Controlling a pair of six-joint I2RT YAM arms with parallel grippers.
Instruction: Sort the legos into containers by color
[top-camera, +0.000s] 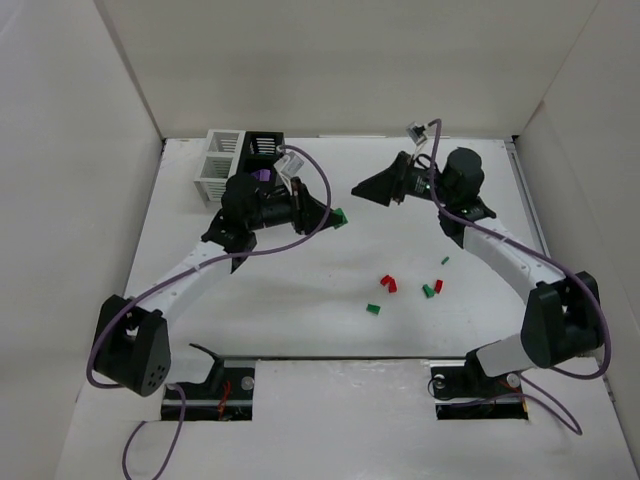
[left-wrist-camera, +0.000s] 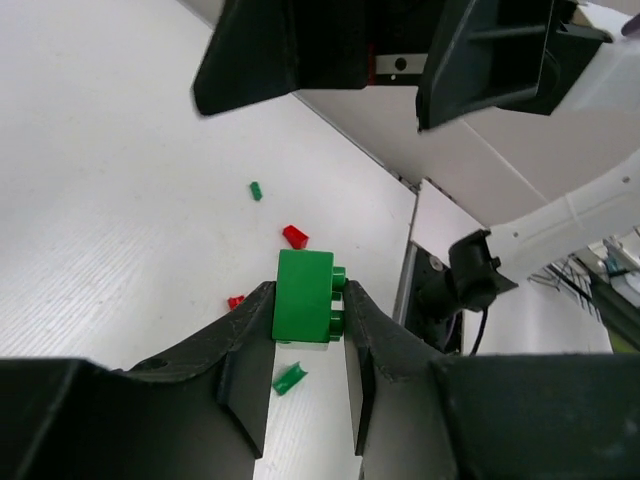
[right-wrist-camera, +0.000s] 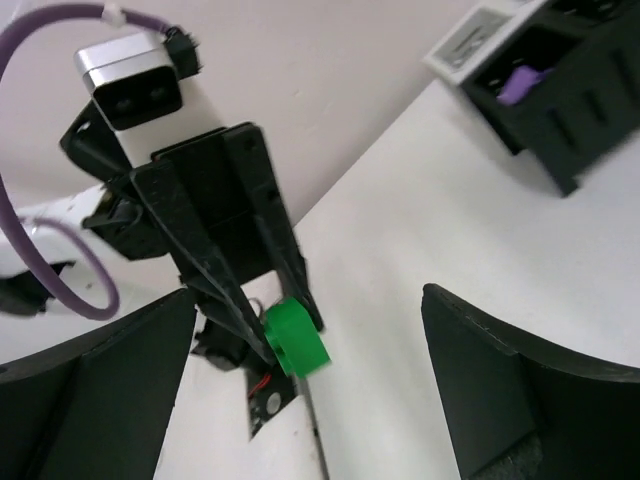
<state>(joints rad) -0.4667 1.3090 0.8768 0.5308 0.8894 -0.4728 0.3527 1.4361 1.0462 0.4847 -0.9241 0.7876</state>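
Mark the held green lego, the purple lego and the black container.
green lego (left-wrist-camera: 303, 295): left wrist view, flat front face.
purple lego (right-wrist-camera: 522, 84): right wrist view, its middle.
black container (right-wrist-camera: 585, 135): right wrist view, slatted side wall.

White-and-black arms (top-camera: 185, 275) with looping purple cables (top-camera: 327, 195)

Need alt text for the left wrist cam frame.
The left end effector pinches a green lego between its two black fingers. Small red and green legos lie scattered on the white table beyond it, and the right end effector hangs open at the top of the frame.
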